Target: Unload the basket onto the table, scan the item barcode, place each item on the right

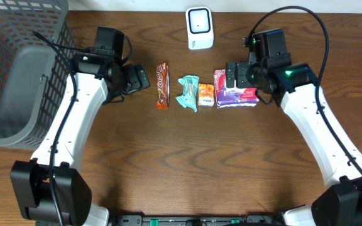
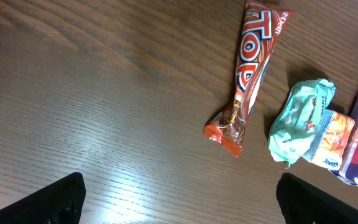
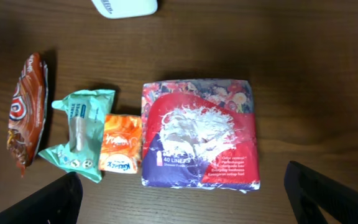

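The right pincer (image 3: 182, 202) is hanging closest to its wrist camera, its dark fingertips (image 3: 42, 199) showing at the two lower corners, spread wide and pinching nothing. Just ahead of it the purple liner pack (image 3: 197, 134) is lying flat on the wooden table (image 3: 316, 74), label up, sitting in line with the gap between the fingers and touching neither. Off toward this pincer's left finger, the small orange packet (image 3: 122, 143) is resting against the pack's edge, the teal wrapper (image 3: 79, 134) is lying just beside that packet, and the chocolate bar (image 3: 27, 109) is lying farthest out. Ahead of the pincer, past the pack, the white scanner (image 3: 126, 6) is peeking in at the top edge of the view, well apart from the fingers. The left pincer (image 2: 185, 202) is hovering over bare wood with its fingers likewise spread and gripping nothing. The chocolate bar is lying ahead of it and toward its right finger, clear of both. Seen from overhead, the grey basket (image 1: 17, 69) is standing out to the left pincer's left, well apart from the row of items.
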